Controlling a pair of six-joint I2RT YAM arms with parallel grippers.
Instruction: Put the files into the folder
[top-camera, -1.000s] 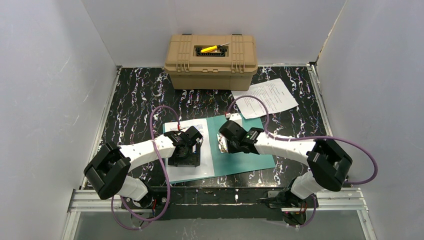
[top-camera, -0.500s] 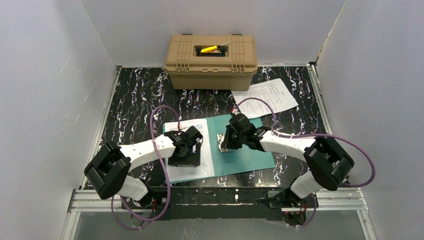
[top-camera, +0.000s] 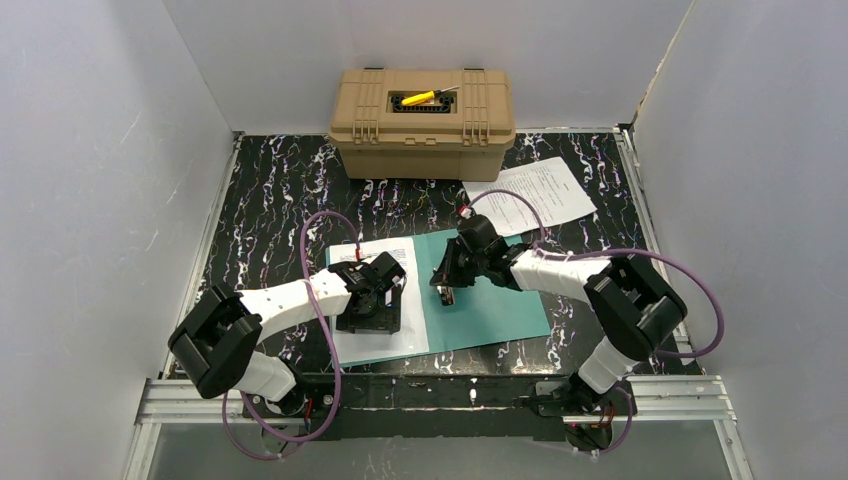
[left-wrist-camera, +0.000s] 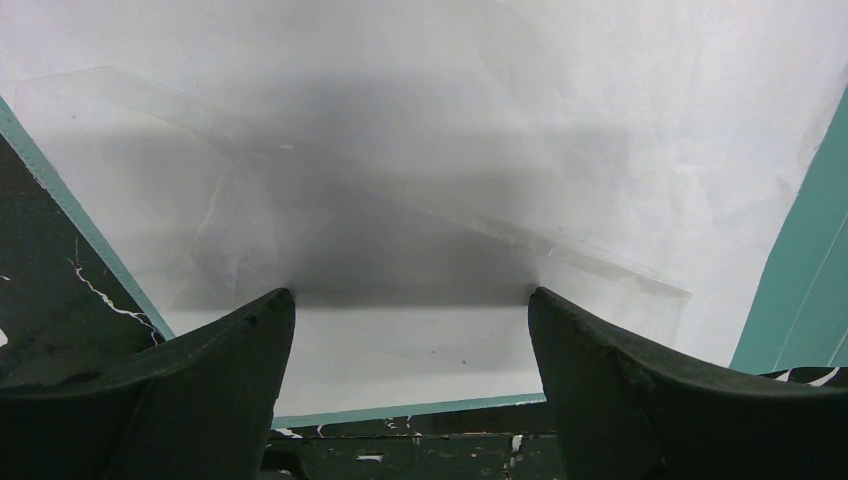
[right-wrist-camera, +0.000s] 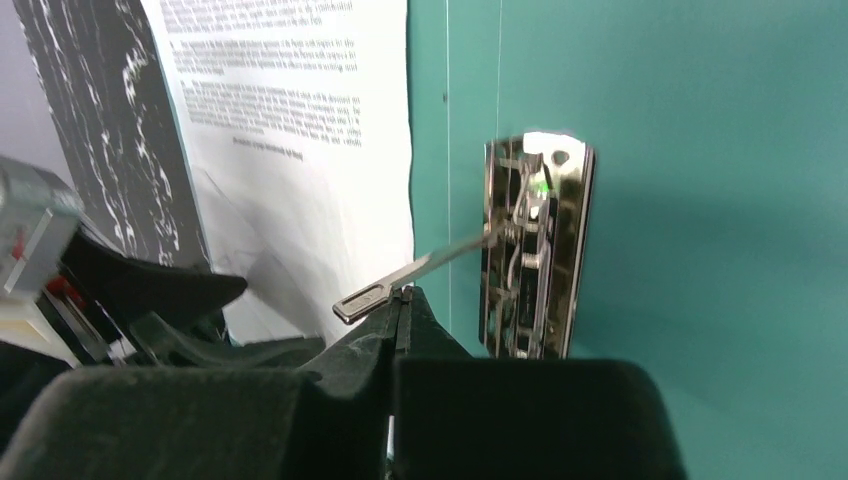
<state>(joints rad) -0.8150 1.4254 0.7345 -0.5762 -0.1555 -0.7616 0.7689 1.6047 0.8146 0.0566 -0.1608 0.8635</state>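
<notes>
Files sit well apart just now: one sheet (top-camera: 388, 345) lies on the left leaf of the open teal folder (top-camera: 505, 305). The other sheet (top-camera: 532, 192) is out on the marbled black table (top-camera: 270, 190), to the far right, near the folder's far right corner.

The left gripper (left-wrist-camera: 410, 295) is spread wide. Both dark fingers (left-wrist-camera: 210, 385) press down on the sheet in the folder, where a clear plastic film (left-wrist-camera: 200, 230) lies over the paper.

The right gripper (right-wrist-camera: 400, 300) has its jaws closed tight together on the folder's right leaf. Its tips sit at the raised end of the thin metal lever (right-wrist-camera: 440, 262) of the shiny clip (right-wrist-camera: 535, 250). The lever's end touches the fingertips — whether it is pinched between them I can't tell.

At the far edge stands a tan case (top-camera: 422, 125) with a yellow-handled tool (top-camera: 420, 97) on its lid.
</notes>
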